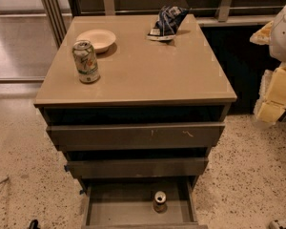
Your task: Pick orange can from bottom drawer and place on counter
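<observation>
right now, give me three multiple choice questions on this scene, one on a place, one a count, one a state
1. Where is the orange can? A in the top drawer B in the bottom drawer C on the floor
2. How many things stand on the counter? A three B one C five
3. The bottom drawer is A shut B taken out C pulled open

1 B: it stands on that drawer's grey floor.
2 A: a green-and-white can, a bowl and a crumpled bag.
3 C: its inside lies open to view.
The gripper shows at the right edge.
</observation>
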`<state>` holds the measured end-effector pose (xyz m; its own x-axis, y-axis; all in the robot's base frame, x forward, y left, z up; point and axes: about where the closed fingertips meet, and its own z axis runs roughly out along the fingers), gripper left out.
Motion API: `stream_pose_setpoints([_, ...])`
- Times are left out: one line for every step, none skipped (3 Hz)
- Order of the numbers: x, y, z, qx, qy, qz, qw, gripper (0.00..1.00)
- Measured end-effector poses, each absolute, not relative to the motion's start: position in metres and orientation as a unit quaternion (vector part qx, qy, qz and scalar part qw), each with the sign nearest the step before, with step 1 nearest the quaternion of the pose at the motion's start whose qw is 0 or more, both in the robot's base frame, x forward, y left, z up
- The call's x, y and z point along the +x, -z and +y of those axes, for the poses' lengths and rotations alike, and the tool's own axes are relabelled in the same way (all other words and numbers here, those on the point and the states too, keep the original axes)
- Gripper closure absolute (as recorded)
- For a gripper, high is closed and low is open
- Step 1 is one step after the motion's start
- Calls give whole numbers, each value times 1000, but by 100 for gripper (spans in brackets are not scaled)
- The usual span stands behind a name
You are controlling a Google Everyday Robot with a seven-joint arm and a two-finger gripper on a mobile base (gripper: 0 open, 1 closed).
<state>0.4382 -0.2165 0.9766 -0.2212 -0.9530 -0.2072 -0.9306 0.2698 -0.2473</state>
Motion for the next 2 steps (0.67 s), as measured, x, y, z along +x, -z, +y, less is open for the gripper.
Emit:
stream_pose_setpoints([438,-977,-217,-603,35,781,160,0])
stream_pose_setpoints([438,-977,-217,-603,35,781,160,12])
